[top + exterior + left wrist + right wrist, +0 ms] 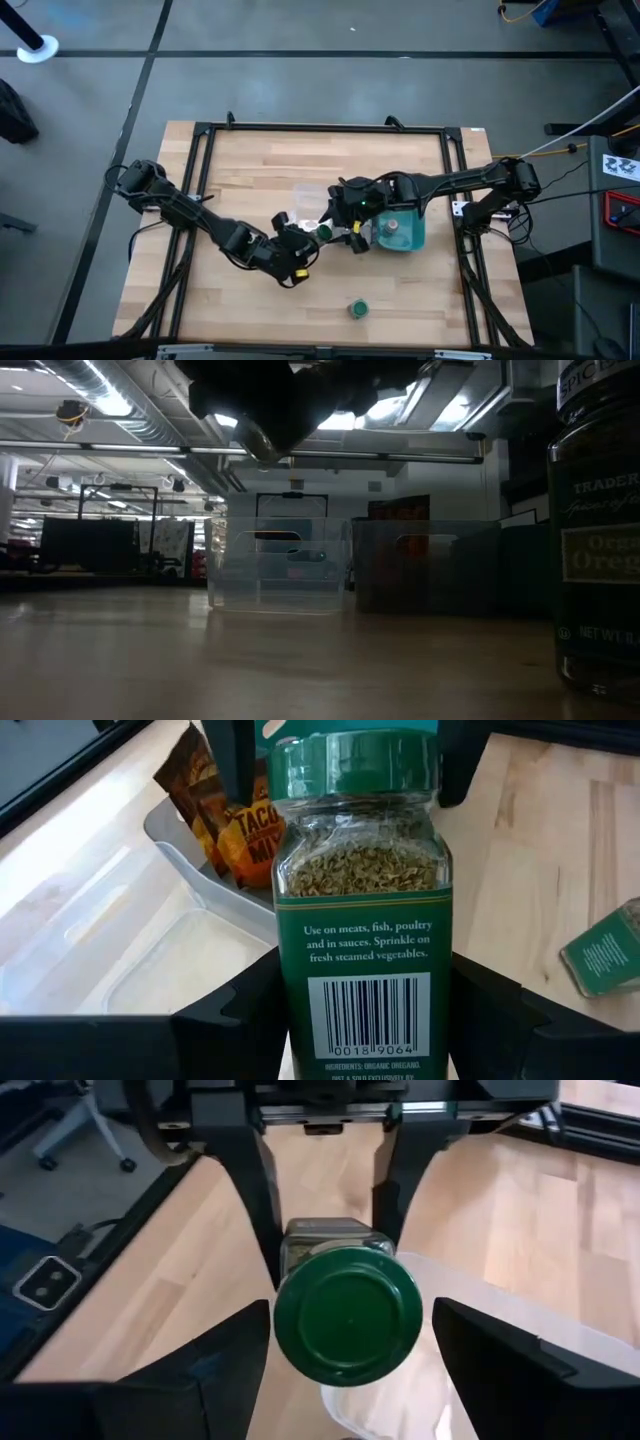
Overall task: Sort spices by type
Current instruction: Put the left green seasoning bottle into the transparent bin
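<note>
Two claws meet mid-tabletop over one green-lidded jar (pixel 362 910); left claw (pixel 300 247) grips its body; right claw (pixel 345 1355) stands open around its lid, not gripping; premature left release risks dropping it.

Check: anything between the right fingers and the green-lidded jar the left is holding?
Nothing visible. The jar points lid-first at the right gripper, whose open fingers flank the lid with small gaps. The left gripper holds the jar's body farther back, clear of the lid.
</note>
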{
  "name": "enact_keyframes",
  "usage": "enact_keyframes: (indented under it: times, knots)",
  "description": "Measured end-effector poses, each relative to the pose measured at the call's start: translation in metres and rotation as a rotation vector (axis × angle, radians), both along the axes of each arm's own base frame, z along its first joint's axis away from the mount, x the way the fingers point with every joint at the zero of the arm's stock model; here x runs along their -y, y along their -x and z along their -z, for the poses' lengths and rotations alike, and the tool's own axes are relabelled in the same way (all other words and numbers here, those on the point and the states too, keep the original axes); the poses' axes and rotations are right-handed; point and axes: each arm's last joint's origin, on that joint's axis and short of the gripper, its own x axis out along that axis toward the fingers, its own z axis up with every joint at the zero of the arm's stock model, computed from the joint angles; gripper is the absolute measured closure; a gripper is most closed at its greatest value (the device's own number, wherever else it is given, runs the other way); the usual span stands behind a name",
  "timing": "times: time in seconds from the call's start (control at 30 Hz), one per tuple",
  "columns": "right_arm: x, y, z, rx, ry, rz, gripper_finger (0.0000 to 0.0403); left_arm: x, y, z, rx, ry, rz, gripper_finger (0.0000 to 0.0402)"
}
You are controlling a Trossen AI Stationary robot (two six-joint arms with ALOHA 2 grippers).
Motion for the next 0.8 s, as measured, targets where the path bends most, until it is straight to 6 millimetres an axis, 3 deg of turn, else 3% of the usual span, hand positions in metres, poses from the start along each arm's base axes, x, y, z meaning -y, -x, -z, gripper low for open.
enact_keyframes:
  times: [0.43, 0.67, 0.8]
  knots:
    - [-0.0032, -0.001, -0.0037, 0.022, -0.089, -0.074, 0.0126, 0.0013, -0.0043, -0.0042, 0.02, -0.065, 0.067, 0.0202]
    - [-0.003, -0.0009, -0.0036, 0.02, -0.088, -0.07, 0.0189, -0.0002, -0.005, -0.0041, 0.019, -0.066, 0.062, 0.0202]
    - [-0.003, -0.0008, -0.0037, 0.02, -0.087, -0.069, 0.0192, -0.0009, -0.0052, -0.0041, 0.016, -0.07, 0.063, 0.0202]
